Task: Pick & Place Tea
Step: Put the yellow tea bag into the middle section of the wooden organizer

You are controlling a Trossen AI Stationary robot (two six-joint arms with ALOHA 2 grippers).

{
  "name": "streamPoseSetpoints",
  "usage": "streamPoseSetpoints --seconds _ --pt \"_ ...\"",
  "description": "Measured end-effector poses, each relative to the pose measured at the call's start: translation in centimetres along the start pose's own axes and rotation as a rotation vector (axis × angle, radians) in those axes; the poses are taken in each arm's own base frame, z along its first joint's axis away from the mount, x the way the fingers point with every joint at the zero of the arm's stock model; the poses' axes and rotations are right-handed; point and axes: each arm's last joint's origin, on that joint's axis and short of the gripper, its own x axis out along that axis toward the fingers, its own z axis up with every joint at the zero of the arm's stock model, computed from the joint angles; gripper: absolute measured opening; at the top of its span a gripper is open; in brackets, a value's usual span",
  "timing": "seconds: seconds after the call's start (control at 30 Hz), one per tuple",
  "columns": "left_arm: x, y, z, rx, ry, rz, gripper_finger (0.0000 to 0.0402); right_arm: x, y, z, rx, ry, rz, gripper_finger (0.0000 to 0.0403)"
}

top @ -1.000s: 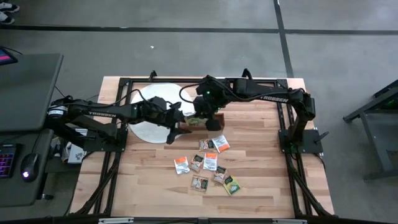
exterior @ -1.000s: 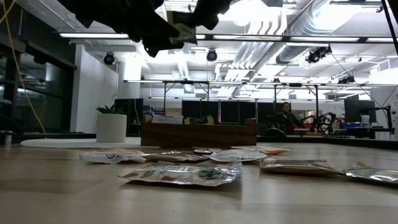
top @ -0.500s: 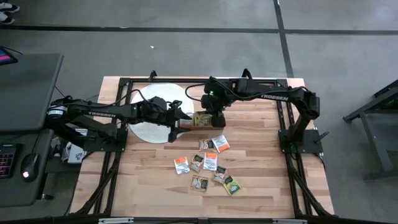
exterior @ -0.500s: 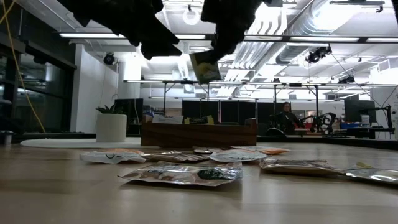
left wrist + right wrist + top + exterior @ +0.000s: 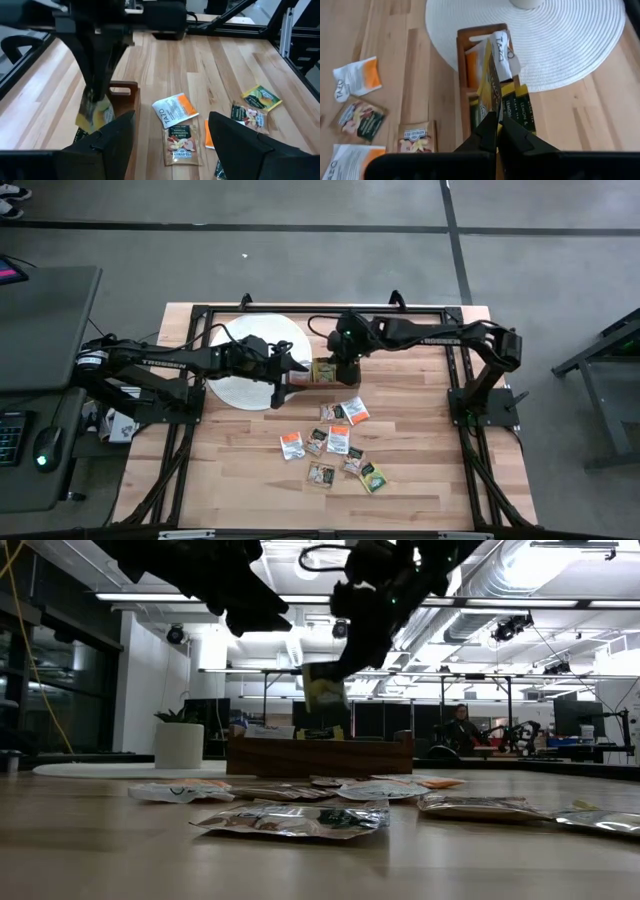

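Tea sachet (image 5: 492, 82), green-and-yellow, is clamped edge-on in my right gripper (image 5: 496, 131), fingers pinched tight on it; in the low view it hangs upper centre of frame, just above the wooden box (image 5: 320, 753). High view puts that gripper (image 5: 343, 366) over the box (image 5: 322, 371) at frame centre, beside the white disc (image 5: 250, 362). Box already has sachets standing in it: green-and-yellow ones plus an orange-and-white one. My left gripper (image 5: 291, 366) is released, fingers (image 5: 107, 137) spread wide with nothing between them, hovering at the box's left end. Loose sachets (image 5: 334, 441) lie scattered on the table (image 5: 420, 470), lower centre of frame, well apart from the box.
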Motion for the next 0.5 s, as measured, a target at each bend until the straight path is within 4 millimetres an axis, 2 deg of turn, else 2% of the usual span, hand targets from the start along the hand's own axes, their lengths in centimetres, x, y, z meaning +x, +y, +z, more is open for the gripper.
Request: streamPoseSetpoints --seconds 0.2,0.5 --pt "-0.4 0.0 0.0 0.01 0.008 0.014 0.0248 1.1 -0.4 -1.5 0.064 -0.034 0.002 0.0" --pt "-5.2 0.9 1.4 0.037 -0.047 0.14 0.0248 2.1 -0.5 -2.8 0.112 -0.07 0.004 0.0"
